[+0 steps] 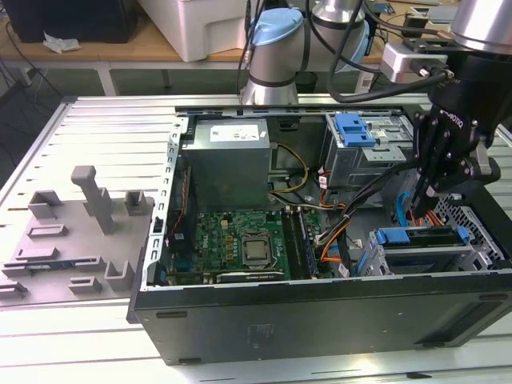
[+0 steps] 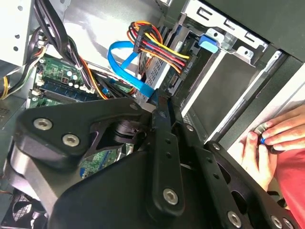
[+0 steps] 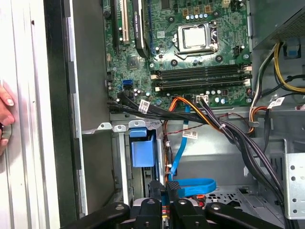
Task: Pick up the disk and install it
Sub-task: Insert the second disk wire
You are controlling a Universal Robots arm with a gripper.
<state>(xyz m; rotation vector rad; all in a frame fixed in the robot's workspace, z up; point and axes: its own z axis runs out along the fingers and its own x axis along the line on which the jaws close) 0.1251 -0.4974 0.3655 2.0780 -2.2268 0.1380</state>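
Observation:
The disk (image 1: 416, 238), blue-framed, lies flat in the lower bay at the front corner of the open computer case (image 1: 320, 320), on the exterior view's right. My gripper (image 1: 422, 210) hangs just above its far end, among the cables. In both wrist views the fingertips (image 2: 163, 102) (image 3: 166, 188) stand pressed together, shut, with no object seen between them. A blue flat cable (image 2: 128, 62) and a multicoloured power plug (image 2: 162, 52) sit right at the disk's silver end (image 2: 155, 71). The blue carrier tab (image 3: 142, 149) lies just ahead of the fingers.
Behind the gripper stands a grey drive cage with a blue handle (image 1: 356, 130), and a grey power supply (image 1: 228, 160) fills the back. The motherboard (image 1: 240, 240) lies mid-case. A person's hands hold a small object beside the case. Grey fixtures (image 1: 88, 208) stand on the table.

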